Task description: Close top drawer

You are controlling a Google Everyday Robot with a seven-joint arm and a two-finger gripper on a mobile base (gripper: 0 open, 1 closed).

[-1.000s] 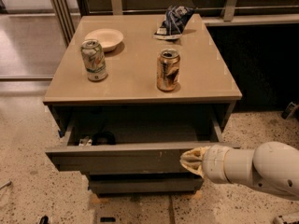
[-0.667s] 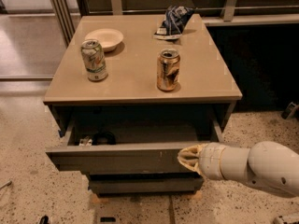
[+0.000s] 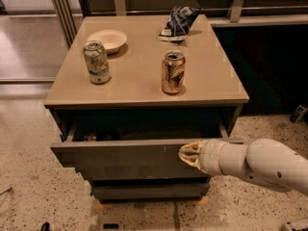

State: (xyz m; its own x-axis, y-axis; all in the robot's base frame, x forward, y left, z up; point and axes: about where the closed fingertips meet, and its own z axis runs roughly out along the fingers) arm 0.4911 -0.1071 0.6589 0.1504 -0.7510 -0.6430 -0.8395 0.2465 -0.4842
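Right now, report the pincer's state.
Pincer: closed, holding nothing, tip at the front of the open top drawer, right of centre.

Two cans (image 3: 96, 62) (image 3: 173, 71), bowl (image 3: 107, 39), perhaps bag (image 3: 179, 20)

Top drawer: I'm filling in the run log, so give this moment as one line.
top drawer: open, pulled out | claw: at drawer front, right of centre | status: not yet closed

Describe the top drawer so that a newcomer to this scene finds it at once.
Start at the tan cabinet. Just beneath its top, the top drawer juts out open, the gripper at its front's right side. The drawer fronts below are narrower and set further back.
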